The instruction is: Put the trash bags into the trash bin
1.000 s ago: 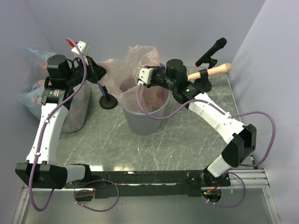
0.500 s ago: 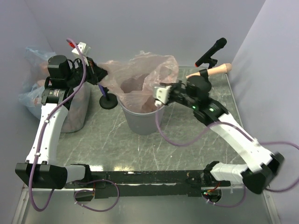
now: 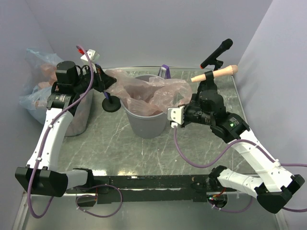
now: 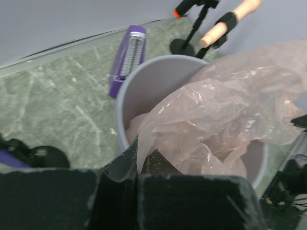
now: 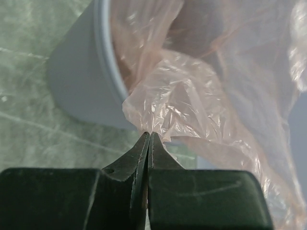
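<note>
Your left claw [image 4: 143, 155] and right claw [image 5: 148, 139] both pinch the bag [image 3: 144, 88]. Stretch it taut, then lower both edges over the bin [image 3: 144, 127] rim.

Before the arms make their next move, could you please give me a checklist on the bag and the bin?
1. Grip of the left gripper on the trash bag: ok, shut on its edge.
2. Grip of the right gripper on the opposite edge: ok, shut.
3. The trash bin stands upright: ok.
4. The bag's middle sags inside the bin: ok.
5. The bag's edge covers the whole rim: not ok, the far rim is bare.
6. The film is free of tears: cannot tell.
</note>
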You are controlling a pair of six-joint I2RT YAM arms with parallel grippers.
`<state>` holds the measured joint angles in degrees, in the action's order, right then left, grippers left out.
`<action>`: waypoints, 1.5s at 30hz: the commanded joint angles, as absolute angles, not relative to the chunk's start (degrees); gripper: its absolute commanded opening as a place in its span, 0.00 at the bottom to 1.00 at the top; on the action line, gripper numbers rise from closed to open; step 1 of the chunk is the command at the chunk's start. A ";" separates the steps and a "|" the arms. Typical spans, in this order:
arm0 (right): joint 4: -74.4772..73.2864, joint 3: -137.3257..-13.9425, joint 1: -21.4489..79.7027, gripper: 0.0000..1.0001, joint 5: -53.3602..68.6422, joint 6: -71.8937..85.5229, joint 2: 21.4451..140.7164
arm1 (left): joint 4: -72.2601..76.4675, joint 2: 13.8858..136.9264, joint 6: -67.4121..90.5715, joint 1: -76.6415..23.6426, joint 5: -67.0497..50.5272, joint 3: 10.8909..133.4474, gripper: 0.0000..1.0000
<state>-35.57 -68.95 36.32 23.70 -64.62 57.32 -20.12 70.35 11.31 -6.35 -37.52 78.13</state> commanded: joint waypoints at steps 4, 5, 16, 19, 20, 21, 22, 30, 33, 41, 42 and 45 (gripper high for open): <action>-34.38 -64.96 34.89 0.00 25.05 -57.85 56.07 | -20.49 74.18 4.31 -6.33 -33.31 79.64 0.01; -32.80 -64.34 34.89 0.00 24.70 -56.09 56.34 | -19.35 74.35 4.57 -6.33 -33.48 78.85 0.01; -25.13 -68.98 34.98 0.00 23.38 -40.60 60.91 | -16.34 79.54 6.34 -6.50 -36.56 81.11 0.01; -27.33 -71.97 34.46 0.00 21.71 -40.96 61.35 | -18.80 79.98 2.21 -6.42 -34.46 84.36 0.01; -28.12 -72.33 33.76 0.00 21.54 -40.87 61.43 | -20.11 80.07 0.72 -6.33 -33.67 85.07 0.01; -29.00 -72.68 32.71 0.00 22.06 -40.52 61.35 | -21.26 79.98 -2.86 -6.24 -32.71 85.43 0.01; -29.79 -72.86 31.56 0.00 22.93 -40.17 61.43 | -21.97 79.81 -4.21 -5.98 -31.74 85.26 0.01; -33.75 -72.15 29.27 0.00 27.68 -37.28 57.92 | -27.87 76.30 -11.60 -3.87 -32.78 85.16 0.39; -34.28 -75.05 29.27 0.00 29.09 -34.20 58.71 | -24.18 72.00 -14.75 -2.99 -30.95 84.90 0.61; -34.89 -80.85 29.27 0.00 30.15 -29.01 61.08 | -37.23 67.06 -36.18 -0.53 -42.68 95.17 0.76; -34.89 -81.64 29.18 0.00 29.54 -28.22 61.52 | -39.79 66.97 -39.17 -0.96 -44.72 96.66 0.78; -35.07 -82.53 28.92 0.00 29.97 -26.81 62.40 | -49.01 68.37 -48.04 -3.42 -48.33 101.76 0.84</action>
